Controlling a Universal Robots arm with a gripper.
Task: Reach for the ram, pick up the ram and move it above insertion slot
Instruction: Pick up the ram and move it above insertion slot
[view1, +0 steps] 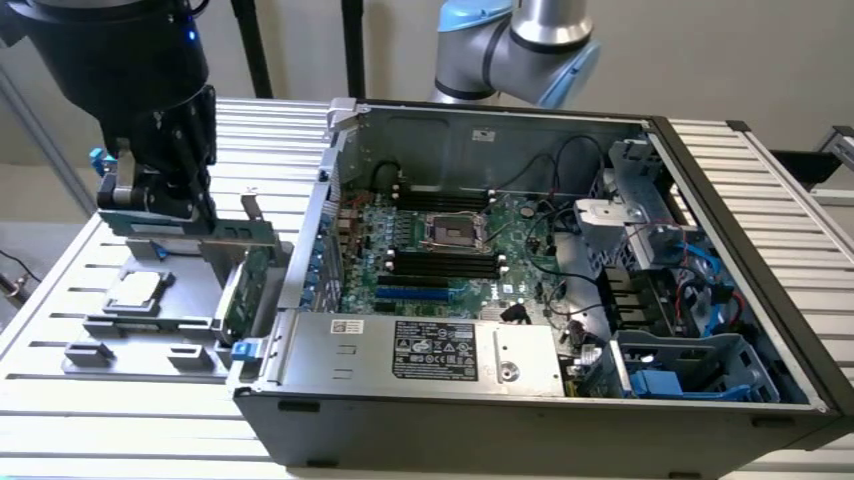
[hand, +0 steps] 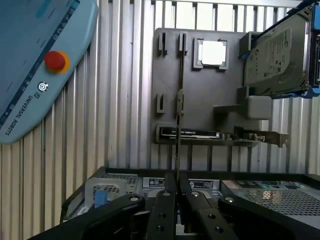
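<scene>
Closed on the long, thin green circuit-board ram stick (view1: 134, 222), jaws pinching its upper edge. Held clear above the grey plastic parts tray (view1: 107, 325), well apart from the open black computer case (view1: 534, 420) and its green motherboard (view1: 441, 240). Long axis lying level, running across the jaws; flat faces upright. Seen edge-on in the wrist view as a thin dark line (hand: 178, 145) reaching out from between the jaws. Chips on its face too blurred to make out.

Below the jaws, on the tray: a square silver processor chip (view1: 136, 292) and, beside it toward the case, a taller green expansion card with a metal bracket (view1: 247, 285), standing on edge. At the tray's right edge in the wrist view, a silver hard drive in a blue carrier (hand: 275, 60), label unreadable. Lying on the ribbed aluminium worktop (view1: 54, 400), a light-blue pendant with a red button (hand: 40, 65), marked "UNIVERSAL ROBOTS". White label on the case's silver power supply (view1: 434, 352), too small to read.
</scene>
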